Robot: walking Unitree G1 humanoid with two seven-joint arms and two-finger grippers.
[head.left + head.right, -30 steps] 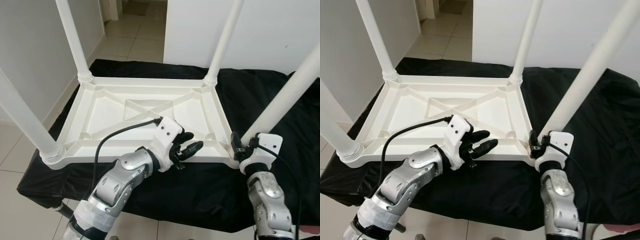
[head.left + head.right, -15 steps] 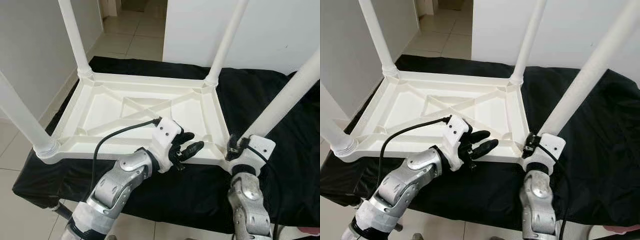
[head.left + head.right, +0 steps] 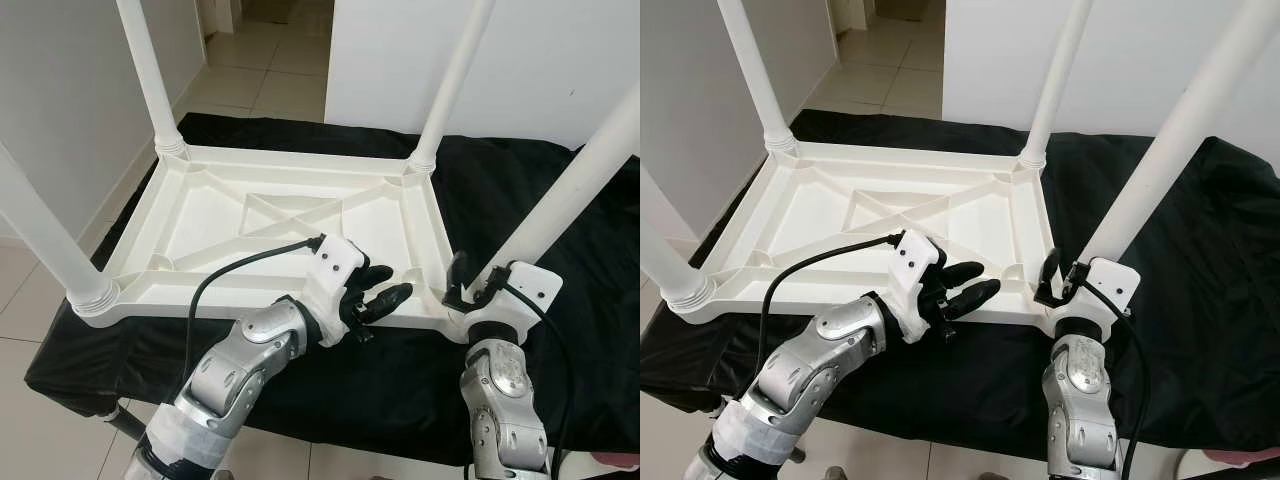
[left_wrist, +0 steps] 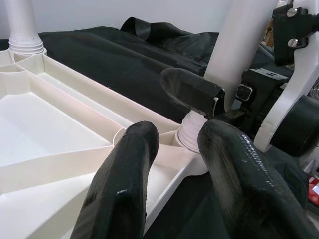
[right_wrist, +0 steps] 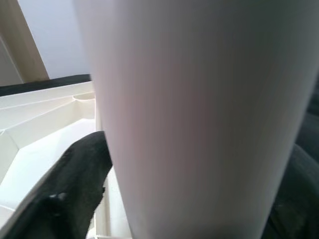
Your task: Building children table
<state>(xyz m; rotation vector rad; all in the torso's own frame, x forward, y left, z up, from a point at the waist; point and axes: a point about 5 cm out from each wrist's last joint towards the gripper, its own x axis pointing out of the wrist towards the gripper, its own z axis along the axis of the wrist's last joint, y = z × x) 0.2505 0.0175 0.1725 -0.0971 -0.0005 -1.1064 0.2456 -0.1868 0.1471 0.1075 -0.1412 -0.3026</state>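
Note:
A white plastic children's table (image 3: 200,215) lies upside down on a black cloth, its four legs pointing up. My left gripper (image 3: 385,287) hovers open over the table's near rim, with nothing between its fingers (image 4: 124,169). My right gripper (image 3: 476,282) stands at the base of the near-right leg (image 3: 570,195), straddling it. One black finger (image 3: 457,270) sticks out to the left, a little off the leg. The leg (image 5: 199,114) sits between the fingers in the right wrist view, with one finger (image 5: 75,179) beside it and the other hidden.
The black cloth (image 3: 500,190) covers a low surface under the table and hangs over its front edge. Three other legs rise at the near left (image 3: 45,240), far left (image 3: 150,80) and far right (image 3: 450,80). Tiled floor (image 3: 260,70) and white walls lie beyond.
My right gripper's visible finger has spread away from the leg's base, and that arm has shifted slightly left. The left gripper has stayed where it was. The camera moved a little.

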